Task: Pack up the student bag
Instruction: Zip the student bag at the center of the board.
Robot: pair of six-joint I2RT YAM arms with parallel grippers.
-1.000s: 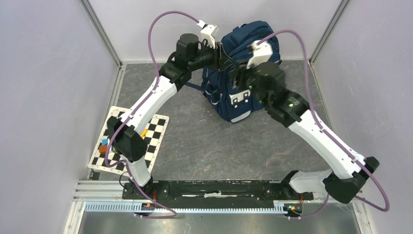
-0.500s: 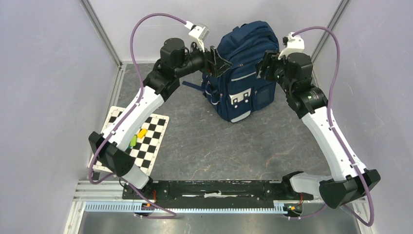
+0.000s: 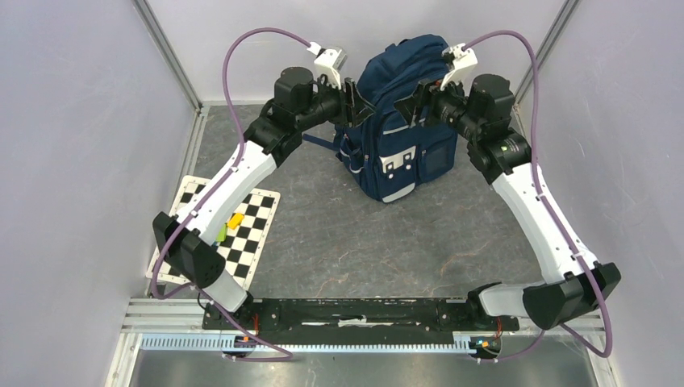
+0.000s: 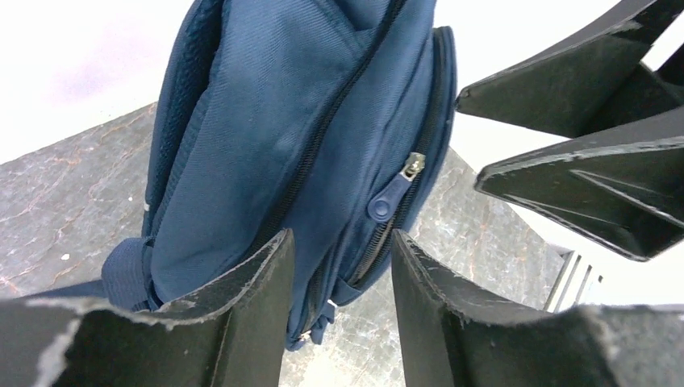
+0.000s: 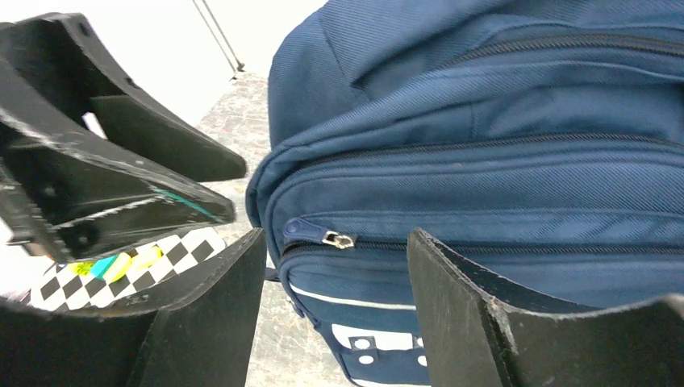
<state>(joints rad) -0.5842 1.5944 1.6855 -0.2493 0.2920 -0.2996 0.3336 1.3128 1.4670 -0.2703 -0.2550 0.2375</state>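
Navy-blue fabric dominates the far end of the grey table (image 3: 363, 242), where the student bag (image 3: 401, 153) stands upright near the back wall. The left gripper (image 3: 352, 95) hovers at its upper left side and the right gripper (image 3: 412, 105) at its upper right. Both have their jaws parted and hold nothing. A checkered board (image 3: 252, 234) lies by the left arm.

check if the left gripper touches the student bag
Cannot tell. In the left wrist view the open left gripper frames the student bag, its fingertips overlapping the fabric; no gap or contact shows plainly.
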